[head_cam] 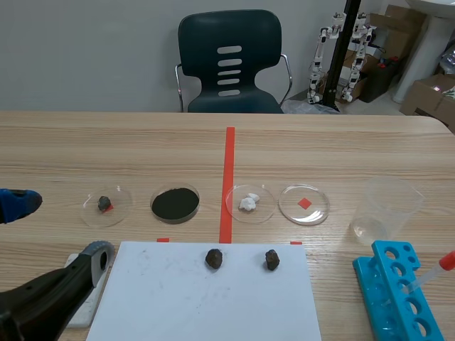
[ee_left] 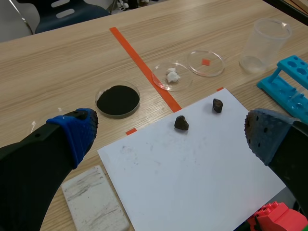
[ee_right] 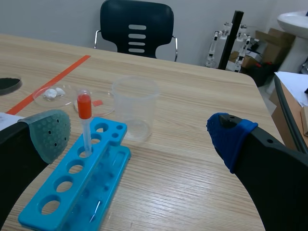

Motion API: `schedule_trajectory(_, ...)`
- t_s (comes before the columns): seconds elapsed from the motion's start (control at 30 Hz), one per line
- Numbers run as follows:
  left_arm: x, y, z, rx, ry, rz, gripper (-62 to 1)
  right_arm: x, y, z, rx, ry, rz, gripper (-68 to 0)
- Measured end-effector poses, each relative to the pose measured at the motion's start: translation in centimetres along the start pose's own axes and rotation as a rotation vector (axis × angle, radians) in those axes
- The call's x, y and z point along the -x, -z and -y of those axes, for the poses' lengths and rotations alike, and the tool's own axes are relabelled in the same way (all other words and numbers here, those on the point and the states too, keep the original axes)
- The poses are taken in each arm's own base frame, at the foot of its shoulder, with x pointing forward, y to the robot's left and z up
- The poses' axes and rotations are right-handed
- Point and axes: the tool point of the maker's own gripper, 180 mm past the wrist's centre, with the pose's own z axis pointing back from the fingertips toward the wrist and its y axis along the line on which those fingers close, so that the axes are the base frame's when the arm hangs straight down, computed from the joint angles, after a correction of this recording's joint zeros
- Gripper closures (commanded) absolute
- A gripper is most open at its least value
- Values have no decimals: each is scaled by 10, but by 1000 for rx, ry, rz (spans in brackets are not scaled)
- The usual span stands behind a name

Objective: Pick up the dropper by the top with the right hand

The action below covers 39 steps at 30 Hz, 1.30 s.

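Observation:
The dropper point(ee_right: 84, 120), a clear tube with a red bulb on top, stands nearly upright in a hole of the blue tube rack point(ee_right: 72, 192). My right gripper point(ee_right: 139, 139) is open; the dropper is just ahead of its grey-green left pad point(ee_right: 48, 134) and apart from it. Nothing lies between the fingers. In the scene view the dropper point(head_cam: 435, 273) leans out of the rack point(head_cam: 394, 298) at the near right corner, and the right gripper does not show there. My left gripper point(ee_left: 171, 132) is open and empty to the left of the white paper point(ee_left: 192, 173).
A clear plastic cup point(ee_right: 134, 113) stands just beyond the rack. Several petri dishes point(head_cam: 250, 202) sit in a row mid-table, one holding black powder point(head_cam: 175, 204). Two dark rocks point(head_cam: 214, 258) lie on the paper. A white block point(ee_left: 94, 202) lies at its left. A chair point(head_cam: 229, 64) stands behind the table.

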Motion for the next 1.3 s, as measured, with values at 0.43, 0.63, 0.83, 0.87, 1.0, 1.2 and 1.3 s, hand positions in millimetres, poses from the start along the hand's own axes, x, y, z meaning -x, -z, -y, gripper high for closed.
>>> schedule_trajectory(0.43,0,0,0,0,0,0,-623,3,9,1,10,10,9,-591)
schedule_trajectory(0.63,0,0,0,0,0,0,-623,4,22,-1,18,20,38,-591)
schedule_trajectory(0.83,0,0,0,0,0,0,-623,16,32,-15,-10,1,22,-591)
schedule_trajectory(0.87,0,0,0,0,0,0,-623,16,34,-17,-10,1,28,-591)
schedule_trajectory(1.0,0,0,0,0,0,0,-623,18,42,-30,-48,-6,44,-591)
schedule_trajectory(1.2,0,0,0,0,0,0,-623,18,53,-44,-75,-5,71,-591)
schedule_trajectory(1.3,0,0,0,0,0,0,-623,22,60,-56,-101,19,61,-591)
